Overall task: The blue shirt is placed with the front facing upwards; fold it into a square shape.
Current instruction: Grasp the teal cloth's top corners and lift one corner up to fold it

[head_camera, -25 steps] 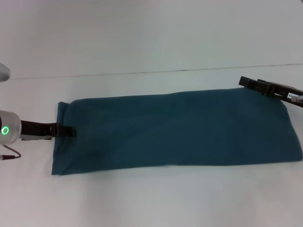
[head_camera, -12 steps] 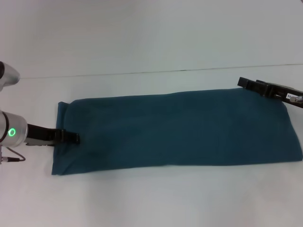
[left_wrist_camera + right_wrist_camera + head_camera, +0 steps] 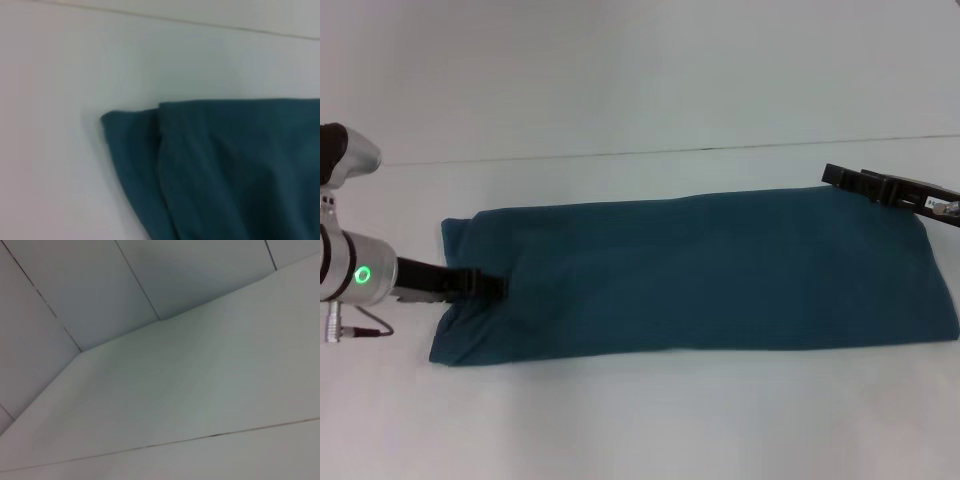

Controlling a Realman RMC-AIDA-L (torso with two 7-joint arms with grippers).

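The blue shirt [image 3: 710, 270] lies on the white table as a long teal band running left to right, plain side up. Its left end also shows in the left wrist view as a layered corner [image 3: 220, 170]. My left gripper [image 3: 490, 287] reaches in low from the left and sits over the shirt's left edge, shut on the cloth, which bunches inward there. My right gripper [image 3: 850, 180] hovers at the shirt's far right corner. The right wrist view shows only table and wall.
White table [image 3: 640, 420] all around the shirt, with a thin seam line [image 3: 620, 153] behind it. A grey wall [image 3: 200, 270] stands beyond the table. A red cable [image 3: 365, 325] hangs under my left wrist.
My left gripper has slid to the right and slightly toward me, onto the shirt's left edge, drawing that edge inward. The right arm has not moved.
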